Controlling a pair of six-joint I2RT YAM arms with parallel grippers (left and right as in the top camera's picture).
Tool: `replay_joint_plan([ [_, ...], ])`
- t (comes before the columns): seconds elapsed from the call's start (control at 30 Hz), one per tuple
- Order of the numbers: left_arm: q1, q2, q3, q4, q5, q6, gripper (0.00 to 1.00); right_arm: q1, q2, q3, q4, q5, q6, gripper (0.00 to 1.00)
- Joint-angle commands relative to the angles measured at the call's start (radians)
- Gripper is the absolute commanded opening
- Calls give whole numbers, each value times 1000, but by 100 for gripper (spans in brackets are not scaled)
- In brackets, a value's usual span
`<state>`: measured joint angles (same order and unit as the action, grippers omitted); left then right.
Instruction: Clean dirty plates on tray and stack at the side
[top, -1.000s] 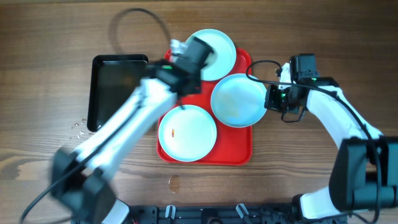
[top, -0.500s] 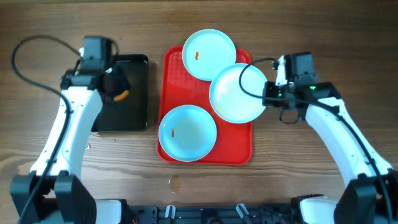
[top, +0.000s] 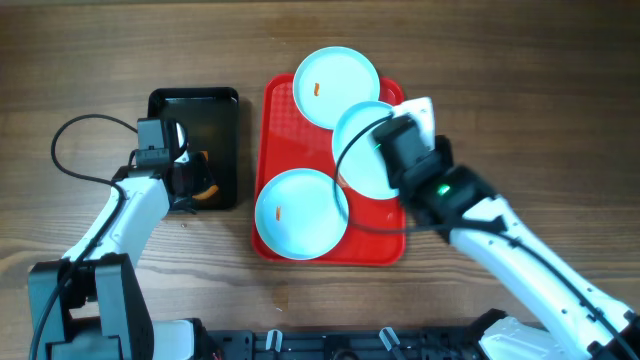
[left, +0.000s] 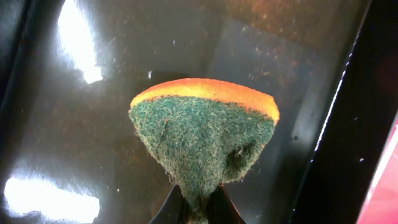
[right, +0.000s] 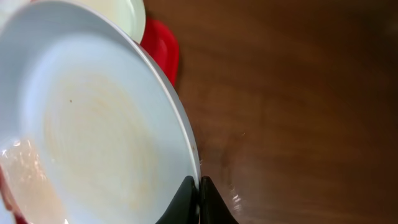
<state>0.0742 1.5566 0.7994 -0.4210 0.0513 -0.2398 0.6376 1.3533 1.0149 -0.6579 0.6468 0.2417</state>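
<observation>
The red tray (top: 280, 120) holds three pale-blue plates. One plate (top: 337, 88) at the far end and one (top: 300, 212) at the near left each carry a small orange smear. My right gripper (top: 395, 142) is shut on the rim of the third plate (top: 358, 150), which is tilted over the tray's right side. In the right wrist view the jaws (right: 199, 190) pinch that plate (right: 93, 137), which shows a faint tan film. My left gripper (top: 185, 182) is shut on a green-and-orange sponge (left: 205, 130) over the black tray (top: 195, 115); its jaws (left: 198, 208) clamp the sponge's tip.
Bare wooden table lies right of the red tray (right: 160, 43) and in front of it. The far plate's edge (right: 118, 12) shows in the right wrist view. The black tray's wet floor (left: 93, 124) reflects light. A cable loops left of my left arm.
My left arm swung from the red tray back to the black tray with the sponge, then came nearer. My right arm swung in over the tray's right side, shifting the held plate slightly left.
</observation>
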Motion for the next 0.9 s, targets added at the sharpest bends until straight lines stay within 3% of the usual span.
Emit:
replay_joint_plan([
  [0.0,7,-1,-2,7,11,24,4,116,-21,0,1,434,19,4],
  [0.1,7,-1,-2,6,11,24,4,169,-21,0,17,557,-47,4],
  [0.4,8,-1,-2,6,11,24,4,241,-21,0,78,634,-222,4],
  [0.87,7,-1,-2,6,11,24,4,247,-20,0,101,586,-242,4],
])
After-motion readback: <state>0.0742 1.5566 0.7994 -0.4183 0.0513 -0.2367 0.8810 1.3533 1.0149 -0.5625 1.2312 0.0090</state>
